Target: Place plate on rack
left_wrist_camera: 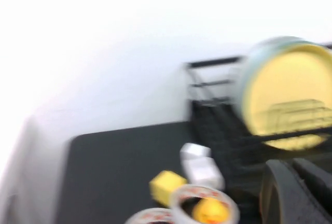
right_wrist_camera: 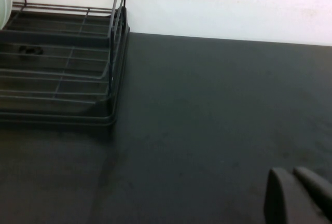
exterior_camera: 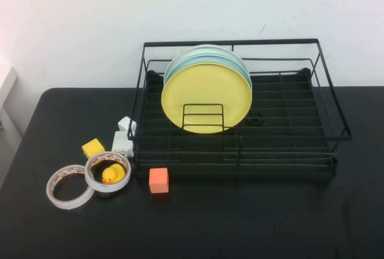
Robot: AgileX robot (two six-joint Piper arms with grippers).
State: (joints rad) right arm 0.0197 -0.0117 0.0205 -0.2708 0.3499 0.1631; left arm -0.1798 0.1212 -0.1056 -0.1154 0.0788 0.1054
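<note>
The yellow plate stands upright in the slots of the black wire rack, at its left half, in front of a light blue plate and a whitish plate. In the left wrist view the plate and the rack show blurred. My left gripper is shut and empty, off the rack's front left, in front of the tape rolls. My right gripper is shut and empty above bare table, right of the rack's corner. Neither arm shows in the high view.
Left of the rack lie two white tape rolls, one ringing a yellow duck, a yellow cube, two white blocks and an orange cube. A small black item lies on the rack floor.
</note>
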